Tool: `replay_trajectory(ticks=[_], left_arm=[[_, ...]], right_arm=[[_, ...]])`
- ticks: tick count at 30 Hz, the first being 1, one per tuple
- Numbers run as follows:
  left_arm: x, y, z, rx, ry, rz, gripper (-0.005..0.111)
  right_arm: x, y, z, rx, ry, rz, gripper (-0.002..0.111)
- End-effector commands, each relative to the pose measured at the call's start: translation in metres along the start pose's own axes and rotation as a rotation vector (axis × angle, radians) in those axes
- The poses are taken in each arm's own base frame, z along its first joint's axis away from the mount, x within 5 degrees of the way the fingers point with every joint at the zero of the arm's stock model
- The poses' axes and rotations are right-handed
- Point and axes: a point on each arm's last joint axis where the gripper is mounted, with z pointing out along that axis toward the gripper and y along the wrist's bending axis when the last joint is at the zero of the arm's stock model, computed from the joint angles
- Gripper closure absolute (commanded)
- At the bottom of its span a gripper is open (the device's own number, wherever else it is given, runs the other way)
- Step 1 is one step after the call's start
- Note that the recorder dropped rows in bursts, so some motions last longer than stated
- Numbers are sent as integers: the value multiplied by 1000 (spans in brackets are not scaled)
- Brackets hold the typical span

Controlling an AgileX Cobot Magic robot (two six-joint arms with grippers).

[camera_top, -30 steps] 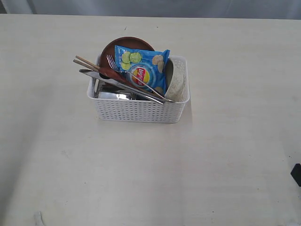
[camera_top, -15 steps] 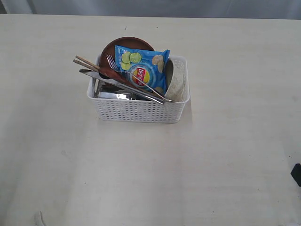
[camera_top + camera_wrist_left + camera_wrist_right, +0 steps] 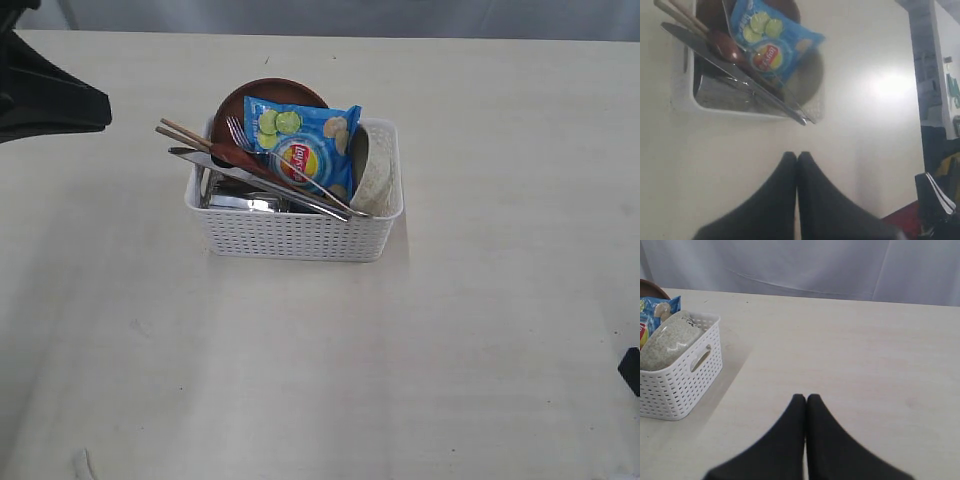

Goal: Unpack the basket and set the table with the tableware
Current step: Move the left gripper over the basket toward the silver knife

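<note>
Unpacking has not begun, judging by the layout: every item lies inside the white rectangular perforated plastic basket, which stands just toward 11 o'clock from the centre of the pale cream wood-grained table. The brown round plate stands on edge against the 12 o'clock wall, with the blue chip bag leaning on it. The off-white ceramic bowl is tipped on its side at the 3 o'clock end. The steel fork, steel knife, wooden chopsticks and dark red-brown spoon lie diagonally, ends overhanging the 10 o'clock corner. The steel cup sits beneath them at 7 o'clock. No place is set; all eight pieces are left to move. The left gripper hangs above the table near the basket, fingers pressed together and empty. The right gripper is likewise closed on nothing, off the basket's 3 o'clock side and apart from it. The table surface is matte, flat and otherwise bare. A pale grey curtain backs the far edge.
</note>
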Motion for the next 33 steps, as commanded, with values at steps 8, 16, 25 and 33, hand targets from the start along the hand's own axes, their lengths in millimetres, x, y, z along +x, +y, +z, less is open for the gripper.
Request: replay_trajectory(ticks=[8, 16, 25, 33], left_arm=[[40, 62, 57, -67, -36, -278, 107], [75, 60, 76, 29, -121, -265, 107], [61, 33, 77, 19, -200, -140, 107], [48, 22, 100, -24, -168, -25, 107]], right_arm=[[0, 0, 0, -1, -7, -12, 108], [0, 0, 0, -1, -7, -12, 108], [0, 0, 0, -1, -7, -12, 108], [0, 0, 0, -1, -7, -12, 108]])
